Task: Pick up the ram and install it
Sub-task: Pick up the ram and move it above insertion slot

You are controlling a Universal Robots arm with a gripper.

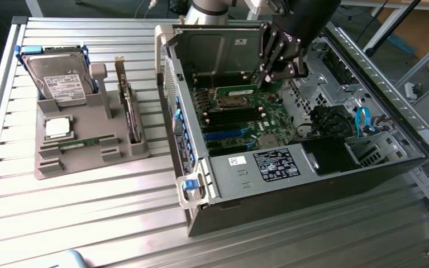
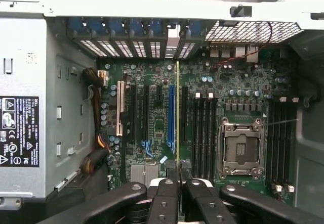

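Note:
The ram (image 1: 234, 91) is a thin green stick held level above the motherboard (image 1: 244, 120) inside the open computer case (image 1: 304, 167). My gripper (image 1: 265, 84) is shut on one end of it, with black fingers on either side. In the wrist view the ram (image 2: 177, 113) shows edge-on as a thin yellow-green line reaching out from my gripper (image 2: 177, 177). It runs over the board beside a blue slot (image 2: 170, 118) and left of several black memory slots (image 2: 202, 133). It hangs clear of the slots and is not seated in one.
The empty processor socket (image 2: 240, 150) sits beyond the black slots, with more slots (image 2: 282, 138) past it. On the exterior view's left, a grey holder tray (image 1: 51, 167) carries a hard drive (image 1: 62, 78), a square silver chip (image 1: 56, 127) and an upright dark card (image 1: 129, 109). Case walls ring the board.

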